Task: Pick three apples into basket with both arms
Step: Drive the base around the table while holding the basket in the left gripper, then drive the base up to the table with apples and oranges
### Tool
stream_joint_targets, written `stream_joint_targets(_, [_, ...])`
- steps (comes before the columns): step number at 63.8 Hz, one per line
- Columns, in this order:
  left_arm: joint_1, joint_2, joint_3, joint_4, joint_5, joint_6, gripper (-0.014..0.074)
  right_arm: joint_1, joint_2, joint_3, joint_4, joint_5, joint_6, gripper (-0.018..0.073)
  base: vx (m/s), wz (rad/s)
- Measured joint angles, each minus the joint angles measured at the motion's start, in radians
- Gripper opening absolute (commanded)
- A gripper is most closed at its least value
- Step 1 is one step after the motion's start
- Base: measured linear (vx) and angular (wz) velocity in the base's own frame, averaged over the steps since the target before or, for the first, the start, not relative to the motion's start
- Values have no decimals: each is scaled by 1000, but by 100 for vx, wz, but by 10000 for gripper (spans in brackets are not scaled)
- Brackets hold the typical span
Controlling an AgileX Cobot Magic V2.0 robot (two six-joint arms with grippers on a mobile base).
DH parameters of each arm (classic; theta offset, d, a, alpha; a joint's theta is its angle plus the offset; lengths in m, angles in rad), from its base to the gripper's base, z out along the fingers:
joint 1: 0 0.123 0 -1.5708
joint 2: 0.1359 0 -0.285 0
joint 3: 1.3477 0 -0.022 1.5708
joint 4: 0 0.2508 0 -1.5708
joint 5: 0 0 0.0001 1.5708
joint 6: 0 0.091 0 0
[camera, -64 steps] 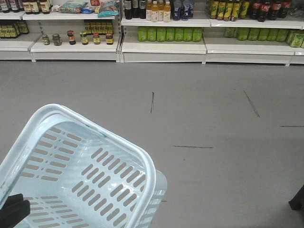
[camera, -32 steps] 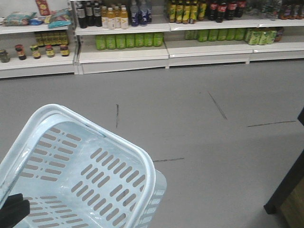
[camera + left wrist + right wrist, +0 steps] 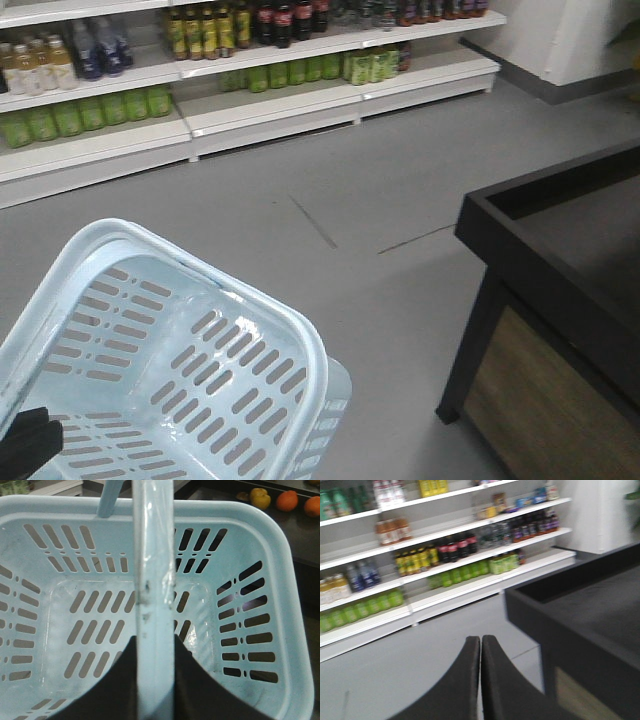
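The pale blue basket (image 3: 120, 232) hangs tilted at the lower left of the front view and holds nothing. In the left wrist view its loop handle (image 3: 152, 555) runs straight up between my black fingers. My left gripper (image 3: 155, 637) is shut on that handle above the slotted basket (image 3: 280, 535). A black part of the left arm (image 3: 25, 445) shows at the basket's near corner. My right gripper (image 3: 481, 639) is shut on nothing and hangs over grey floor. The three apples are out of the front view.
A black display table (image 3: 560, 260) with a wooden side stands at the right, close to the right gripper (image 3: 580, 605). A yellowish fruit (image 3: 260, 497) and two oranges (image 3: 287, 500) lie on a dark surface beyond the basket. Shelves of bottles (image 3: 250, 110) line the back.
The front view has swung to the right: the shelves slid left and the black table came into view. The basket keeps its place in the frame, still held.
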Motion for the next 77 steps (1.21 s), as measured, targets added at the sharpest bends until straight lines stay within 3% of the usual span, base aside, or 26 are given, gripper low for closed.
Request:
stream_joint_targets(50, [0,0,0,0,0,0,-6,0,0,0,0,0,0,-8,11,-72])
stream_joint_targets(77, [0,0,0,0,0,0,-6,0,0,0,0,0,0,-8,5,-44])
